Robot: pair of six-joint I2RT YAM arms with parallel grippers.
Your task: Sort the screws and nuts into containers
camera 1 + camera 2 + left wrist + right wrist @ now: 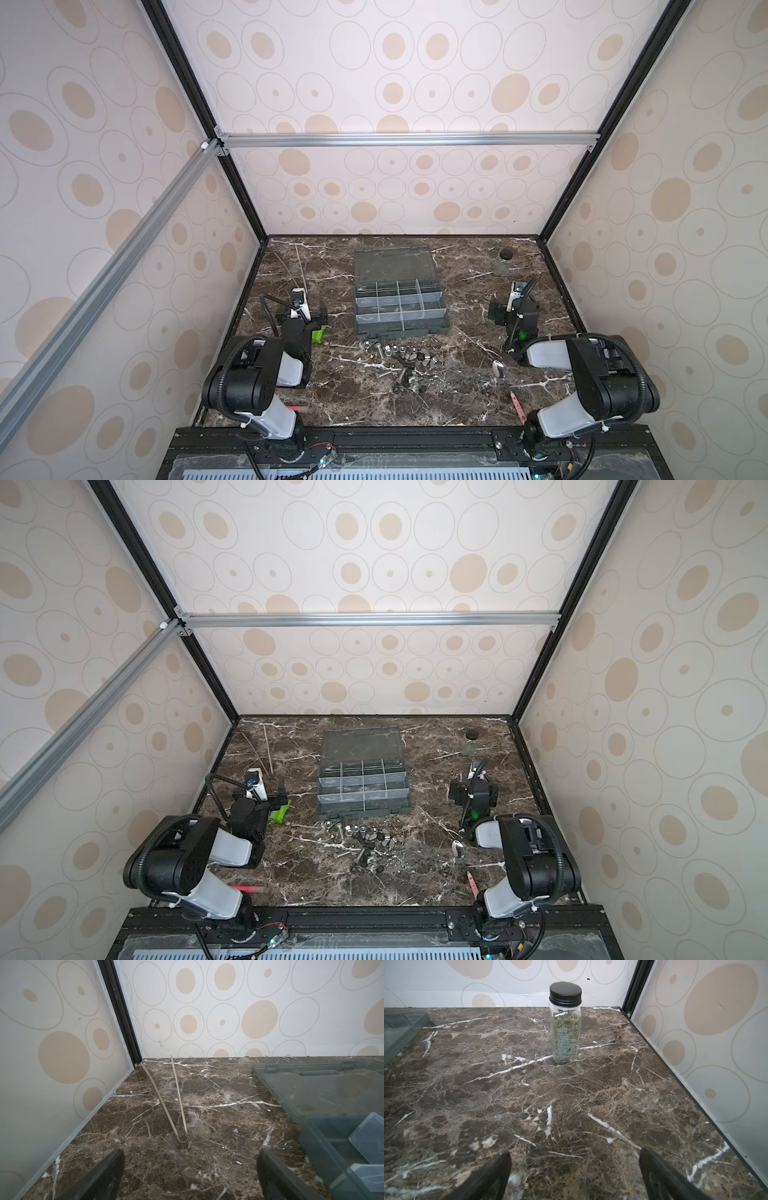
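Left gripper [304, 318] hovers low over the table [457, 399], on the left of the box [401, 328], and its two black fingers [99, 1178] stand wide apart with nothing between them. Right gripper [513, 311] is on the other side of the box, its fingers [660, 1178] spread equally wide, holding nothing. The table is smooth dark brown marble with white veins. The box is grey plastic, rectangular, and its clear lid [392, 266] lies open and flat toward the back wall. The containers [399, 305] inside are small rectangular cells in rows, divided by translucent walls. The screws [380, 352] and the nuts [409, 356] lie on the table in a loose heap just in front of the box; the screws have hex heads and short shafts, the nuts are small hexagons, some shiny silver, some dark. In the left wrist view, thin wooden tongs [182, 1140] lie near the corner, two flat strips joined by a round bend. In the right wrist view a square glass jar [565, 1028] with a round black cap stands upright, with dry green flakes inside. A shiny metal spoon [498, 369] lies near the right arm.
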